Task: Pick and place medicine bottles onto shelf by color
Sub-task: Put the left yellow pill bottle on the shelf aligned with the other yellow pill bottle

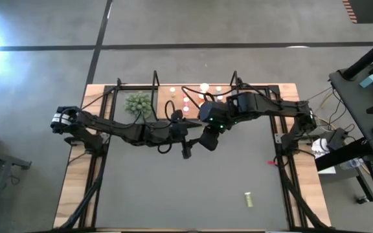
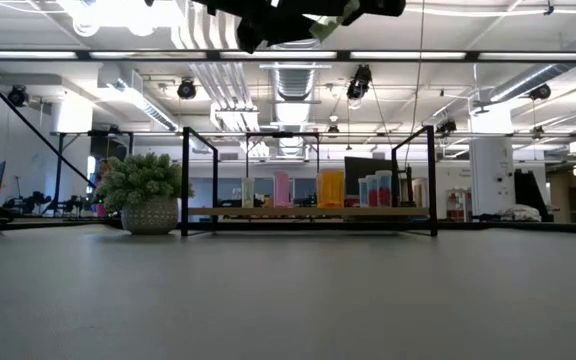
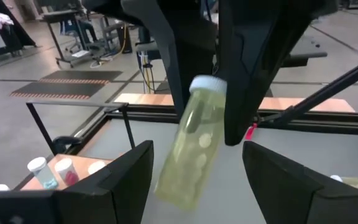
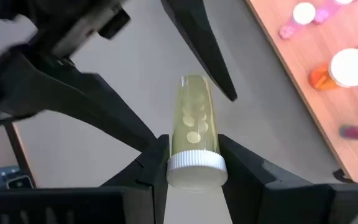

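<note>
A yellow-green medicine bottle (image 4: 194, 121) with a white cap hangs high over the grey mat (image 1: 193, 188), with my right gripper (image 4: 193, 142) shut on it. My left gripper (image 3: 197, 149) is open and roughly level. Its fingers stand on either side of the bottle's lower end (image 3: 176, 186), with a small gap on each side. In the high view the two grippers meet at the mat's far middle: left (image 1: 188, 150), right (image 1: 207, 139). The shelf (image 1: 238, 90) lies at the far edge, and several capped bottles (image 1: 204, 87) stand on it. My right gripper pinches the bottle at its white cap end (image 4: 196, 169) between its two fingers. The fingers (image 3: 241, 93) come from above, slanting down. The bottle hangs tilted below them, bottom end down, clear of the mat.
A small spiky green plant (image 1: 138, 103) in a pot stands left of the shelf's bottles. Another yellow-green bottle (image 1: 247, 199) lies on the mat at the near right. A small red item (image 1: 272, 163) lies near the mat's right edge. Black frame rails run along both sides.
</note>
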Tool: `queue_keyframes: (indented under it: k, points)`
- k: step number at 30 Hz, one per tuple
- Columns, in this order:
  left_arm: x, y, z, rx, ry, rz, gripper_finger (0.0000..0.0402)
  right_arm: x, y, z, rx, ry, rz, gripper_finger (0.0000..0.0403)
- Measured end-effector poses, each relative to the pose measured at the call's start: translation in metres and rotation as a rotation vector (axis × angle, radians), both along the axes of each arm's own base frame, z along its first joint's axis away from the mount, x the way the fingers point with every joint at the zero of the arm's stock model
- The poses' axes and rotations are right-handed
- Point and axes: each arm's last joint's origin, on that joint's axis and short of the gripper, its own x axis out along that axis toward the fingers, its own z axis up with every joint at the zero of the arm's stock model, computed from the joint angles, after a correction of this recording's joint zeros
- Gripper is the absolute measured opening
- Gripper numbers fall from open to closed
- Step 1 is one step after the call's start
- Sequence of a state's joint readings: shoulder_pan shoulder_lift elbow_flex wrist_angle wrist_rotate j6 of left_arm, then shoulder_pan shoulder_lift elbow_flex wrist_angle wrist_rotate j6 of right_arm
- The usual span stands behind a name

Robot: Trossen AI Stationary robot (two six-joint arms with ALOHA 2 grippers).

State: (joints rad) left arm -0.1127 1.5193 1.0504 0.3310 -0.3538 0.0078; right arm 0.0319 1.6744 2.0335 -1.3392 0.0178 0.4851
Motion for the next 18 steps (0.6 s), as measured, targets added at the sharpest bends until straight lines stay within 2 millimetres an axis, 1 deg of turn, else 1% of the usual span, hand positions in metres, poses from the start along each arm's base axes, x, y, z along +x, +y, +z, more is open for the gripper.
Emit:
queue_keyframes:
  k: [4, 7, 18]
  points:
    - [-0.0003, 0.0001, 0.0004, 0.0, 0.0, 0.001, 0.023, 0.0006, 0.0, -0.0018, -0.002, 0.014, 0.003, 0.0109]
    - [-0.0004, 0.0001, -0.0001, 0.001, 0.005, 0.001, 0.0221, 0.0005, 0.0, -0.0017, -0.006, 0.014, 0.011, 0.0109]
    - [-0.0012, 0.0005, -0.0023, 0.004, 0.032, 0.005, 0.0136, -0.0002, 0.0002, 0.0002, -0.007, 0.007, 0.017, 0.0109]
